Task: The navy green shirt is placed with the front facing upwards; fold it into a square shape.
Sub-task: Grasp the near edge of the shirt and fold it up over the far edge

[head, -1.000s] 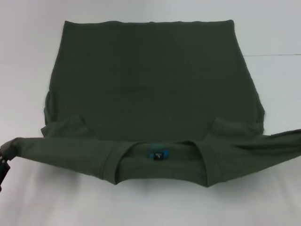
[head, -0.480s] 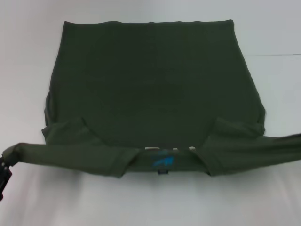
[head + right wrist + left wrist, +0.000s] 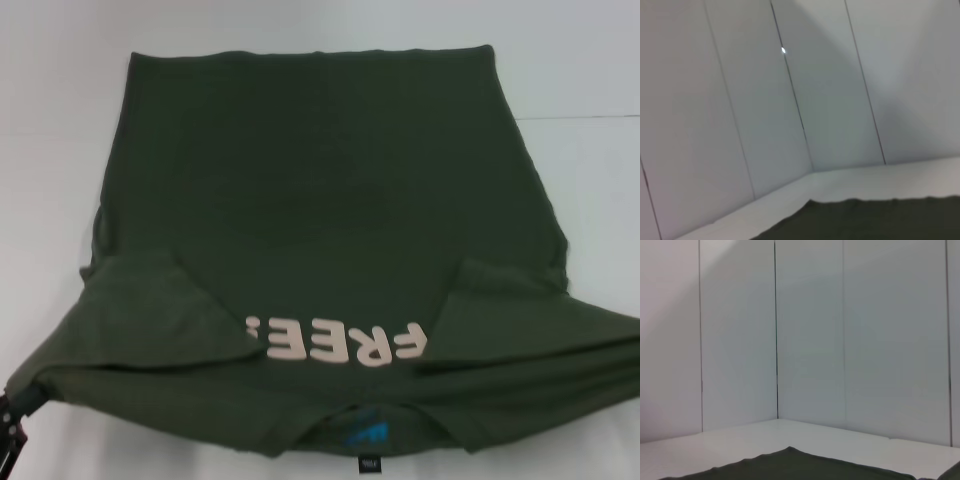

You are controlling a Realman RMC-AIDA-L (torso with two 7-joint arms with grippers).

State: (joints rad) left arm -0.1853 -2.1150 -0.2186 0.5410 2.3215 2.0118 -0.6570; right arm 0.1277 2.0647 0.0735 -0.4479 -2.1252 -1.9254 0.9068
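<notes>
The left gripper [image 3: 12, 425] at eight o'clock held the navy green shirt [image 3: 320, 230], its jaws closed on the cloth; any slip risked a skewed fold. Right gripper unseen.

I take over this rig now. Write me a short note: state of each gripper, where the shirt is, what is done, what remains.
Left gripper: at the near left corner, shoulder of the navy green shirt bunched at it; fingers not visible.
Right gripper: out of the head view; the cloth runs off the right edge.
Shirt: on the white table, collar end lifted near you, cream lettering and blue label showing.
Done: collar end raised.
Left: lay the fold, finish the square.
</notes>
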